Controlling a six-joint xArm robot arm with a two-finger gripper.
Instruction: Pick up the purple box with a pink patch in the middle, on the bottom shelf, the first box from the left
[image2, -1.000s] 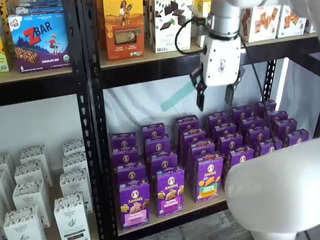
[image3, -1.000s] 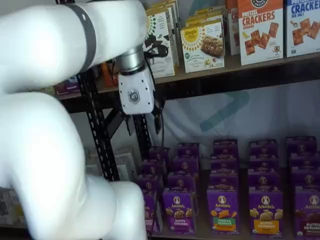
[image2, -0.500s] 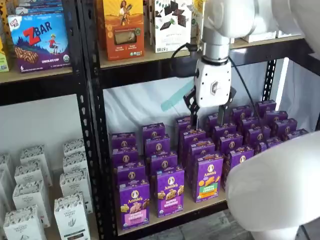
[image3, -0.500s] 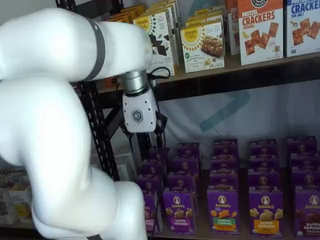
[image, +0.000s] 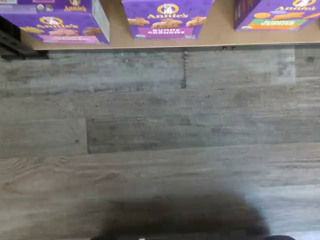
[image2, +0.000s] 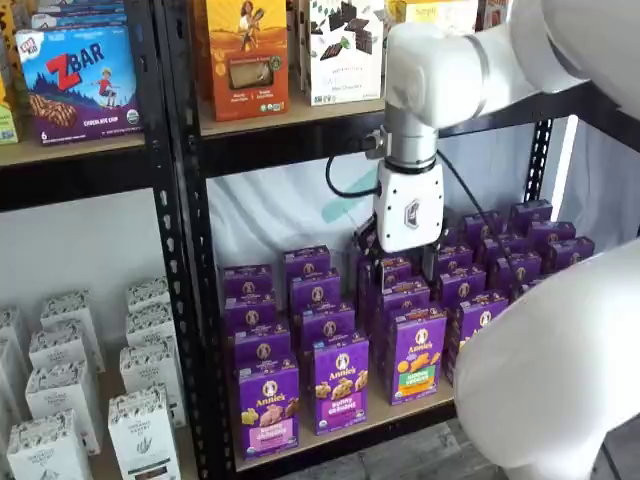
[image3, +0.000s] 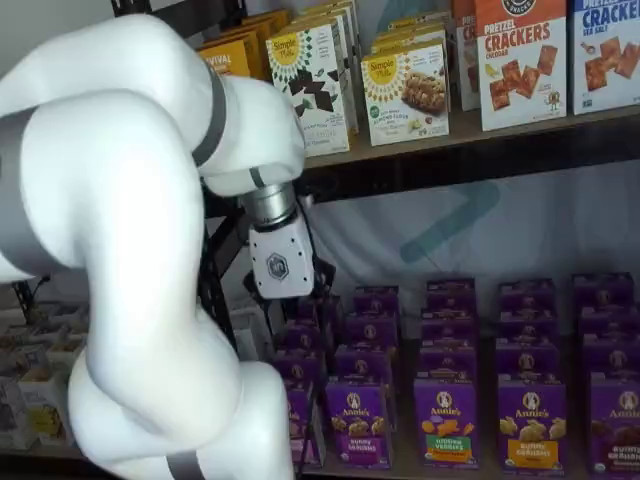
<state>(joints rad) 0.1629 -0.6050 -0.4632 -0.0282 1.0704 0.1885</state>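
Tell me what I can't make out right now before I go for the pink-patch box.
- Gripper: fingers dark against purple boxes in a shelf view; no gap readable.
- Purple box: the arm covers most of it in a shelf view; cut by the frame edge in the wrist view.
- Small print on its pink patch: too small.

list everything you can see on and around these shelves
purple box: one, purple with a pink patch, front left of the bottom shelf
other purple boxes: many, purple, in rows behind and beside it
white boxes: several, white, low in the left bay
snack bar boxes: several, blue, upper left shelf
cracker boxes: two, orange and blue, upper shelf
floor: grey wood planks
gripper: one, white body with black fingers, open, above the middle purple rows
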